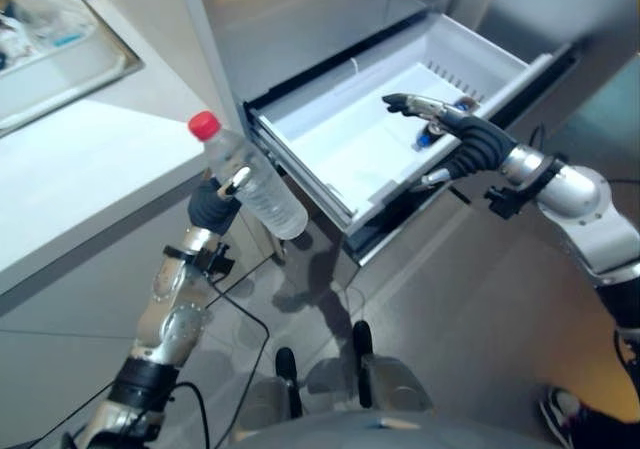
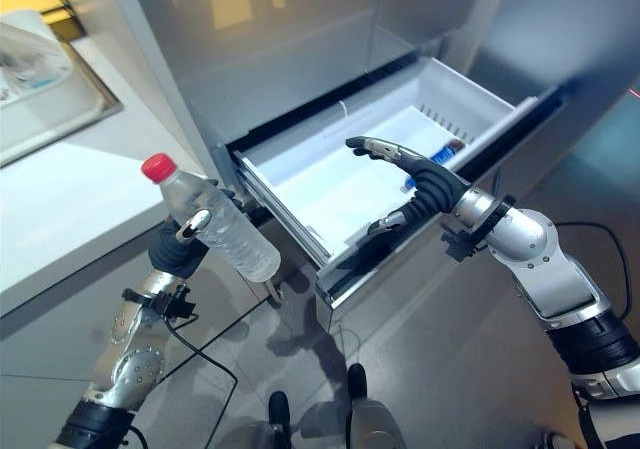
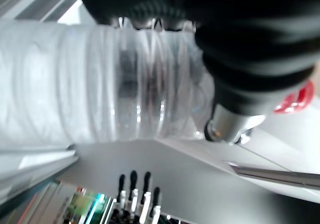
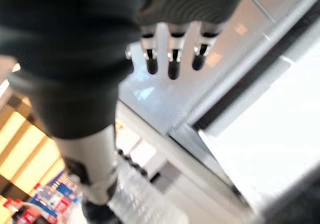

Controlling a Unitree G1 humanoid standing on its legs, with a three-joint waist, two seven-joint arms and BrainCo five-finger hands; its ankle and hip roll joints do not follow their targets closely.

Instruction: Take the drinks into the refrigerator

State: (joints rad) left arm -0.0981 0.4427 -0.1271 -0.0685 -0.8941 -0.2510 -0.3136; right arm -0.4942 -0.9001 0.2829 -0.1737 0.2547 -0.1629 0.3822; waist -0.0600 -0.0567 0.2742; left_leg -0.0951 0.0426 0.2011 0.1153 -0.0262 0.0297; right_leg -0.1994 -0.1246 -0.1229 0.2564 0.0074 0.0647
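Observation:
My left hand (image 1: 214, 201) is shut on a clear water bottle (image 1: 250, 179) with a red cap (image 1: 204, 124), held tilted beside the counter edge, to the left of the pulled-out white refrigerator drawer (image 1: 335, 134). Up close, the left wrist view has the ribbed bottle (image 3: 100, 92) crossing under the hand (image 3: 245, 69). My right hand (image 2: 415, 174) hovers open over the drawer's front right part, fingers straight. A small drink with a blue label (image 2: 443, 153) lies at the drawer's far right, partly hidden behind that hand.
A white counter (image 1: 80, 169) with a metal tray (image 1: 60, 59) runs along the left. The steel refrigerator front (image 2: 300, 39) rises behind the drawer. The drawer's dark front panel (image 2: 440, 239) juts out over the tiled floor (image 1: 450, 349).

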